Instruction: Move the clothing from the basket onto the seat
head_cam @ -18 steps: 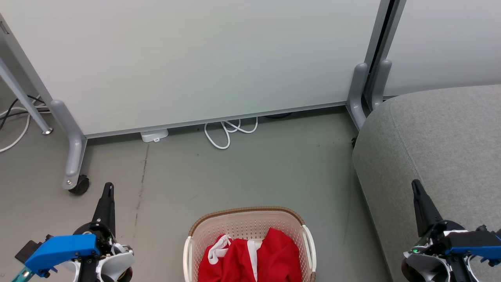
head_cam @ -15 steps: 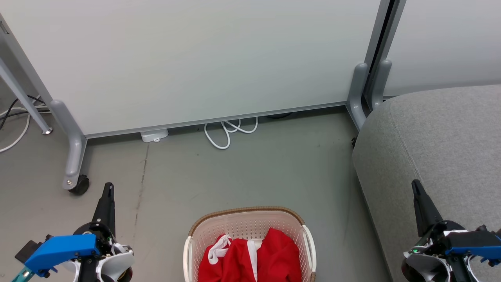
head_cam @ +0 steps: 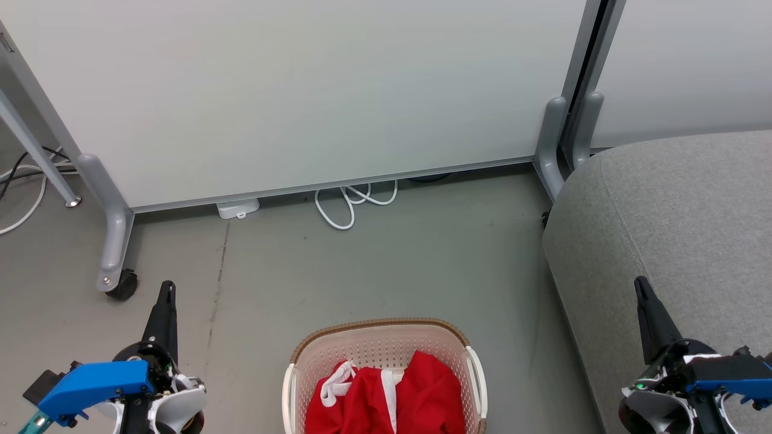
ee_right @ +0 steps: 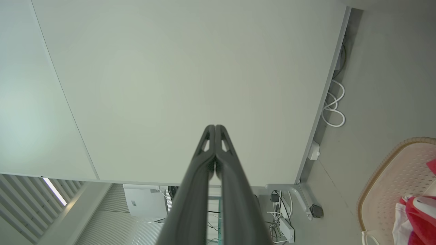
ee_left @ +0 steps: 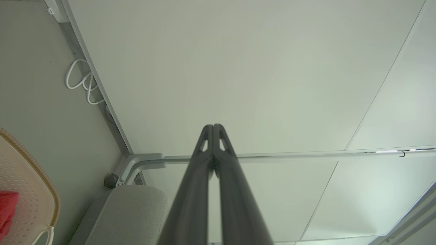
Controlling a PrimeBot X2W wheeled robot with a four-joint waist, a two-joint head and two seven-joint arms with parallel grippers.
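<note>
Clothing (head_cam: 392, 398): red with white trim, heaped in the basket against its near side; the basket's far inner wall is uncovered.
Basket (head_cam: 374, 346): cream with a brown rim, standing on the floor (head_cam: 386, 265) between the two grippers; a strip of floor separates it from the seat.
Seat (head_cam: 681, 205): grey, to the basket's right, its far corner near a panel foot.
Left gripper (head_cam: 167, 288): fingers pressed together tip to tip, above the floor left of the basket, pointing toward the panel.
Right gripper (head_cam: 639, 283): fingers likewise pressed together, over the seat's near part, right of the basket.
Panel (head_cam: 301, 90): white, on grey feet, along the floor's far edge.
Cable (head_cam: 350, 208): white, looped on the floor at the panel's lower edge.
</note>
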